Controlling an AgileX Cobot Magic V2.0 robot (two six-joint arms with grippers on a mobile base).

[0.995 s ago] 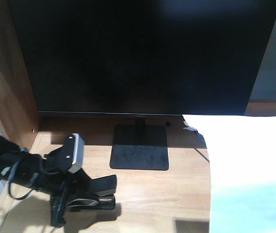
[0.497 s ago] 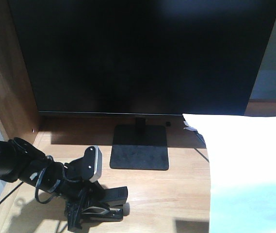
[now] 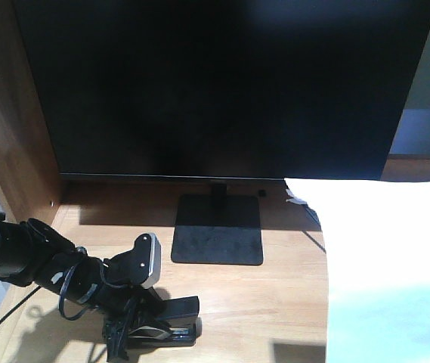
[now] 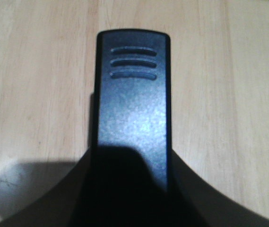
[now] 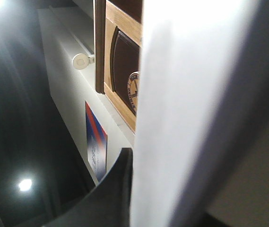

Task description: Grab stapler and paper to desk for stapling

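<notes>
Squeezing the stapler [image 4: 133, 94] in the left gripper [image 3: 128, 334], sitting on the desk [image 3: 275, 302] right under it, and pinching the paper [image 3: 388, 249] reaching out past the right gripper [image 5: 130, 196], seemingly not yet lying down for stapling.

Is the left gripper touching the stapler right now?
Touching. The left wrist view shows the left gripper closed over the near end of the stapler, its dark fingers lapping both sides with no gap.
</notes>
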